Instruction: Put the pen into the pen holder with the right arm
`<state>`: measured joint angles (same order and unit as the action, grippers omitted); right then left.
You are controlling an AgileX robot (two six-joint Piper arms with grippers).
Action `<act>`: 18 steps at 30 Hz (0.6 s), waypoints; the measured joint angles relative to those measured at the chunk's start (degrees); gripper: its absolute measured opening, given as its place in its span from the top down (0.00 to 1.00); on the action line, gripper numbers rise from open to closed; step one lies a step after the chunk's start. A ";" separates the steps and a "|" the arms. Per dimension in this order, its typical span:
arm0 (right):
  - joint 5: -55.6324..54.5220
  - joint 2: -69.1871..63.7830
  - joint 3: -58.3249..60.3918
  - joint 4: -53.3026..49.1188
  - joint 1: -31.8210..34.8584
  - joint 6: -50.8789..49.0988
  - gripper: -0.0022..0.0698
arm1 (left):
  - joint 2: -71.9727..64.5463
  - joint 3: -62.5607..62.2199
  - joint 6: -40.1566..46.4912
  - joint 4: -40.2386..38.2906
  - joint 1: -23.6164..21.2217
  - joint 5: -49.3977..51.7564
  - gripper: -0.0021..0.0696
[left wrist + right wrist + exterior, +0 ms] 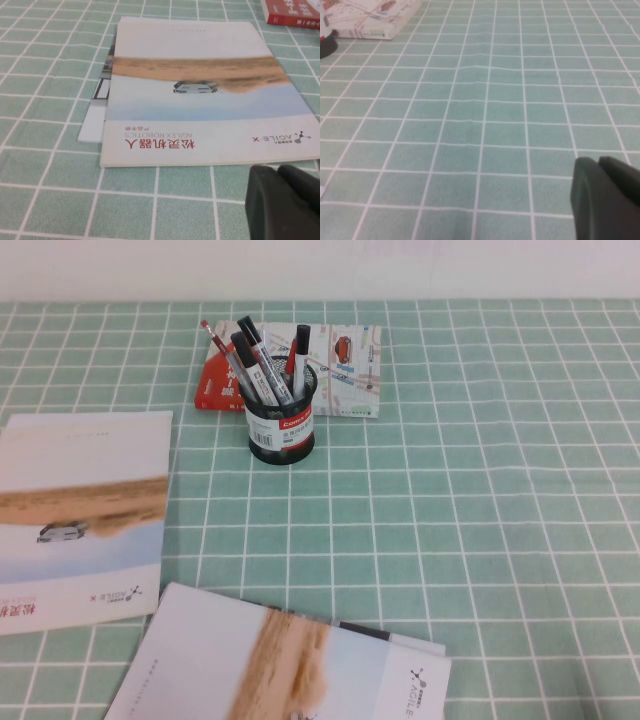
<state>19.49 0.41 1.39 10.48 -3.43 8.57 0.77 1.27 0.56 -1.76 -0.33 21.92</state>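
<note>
The pen point(301, 352) is seen already upright in the pen holder point(281, 420), w/ other black-capped markers point(256, 365) and a thin red pen point(222, 355) leaning beside it; task is judged done or nearly so. Holder stands on the desk point(480, 500), touching a red-and-white book point(345, 375) behind.

Pen is judged light, stiff, smooth-barrelled, so somewhat slippery; mid-barrel would be the best place to take hold.

Neither arm is seen from high view. Left pincer point(282, 202) hangs just beside a booklet point(200, 95); right pincer point(607, 197) over bare desk. Fingers look pressed together, nothing held.
</note>
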 joint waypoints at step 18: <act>0.29 0.09 0.00 0.78 0.00 0.00 1.00 | 0.00 0.00 0.00 0.00 0.00 0.00 0.98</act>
<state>19.78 0.50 1.39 11.26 -3.43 8.57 0.77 1.27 0.56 -1.76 -0.33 21.92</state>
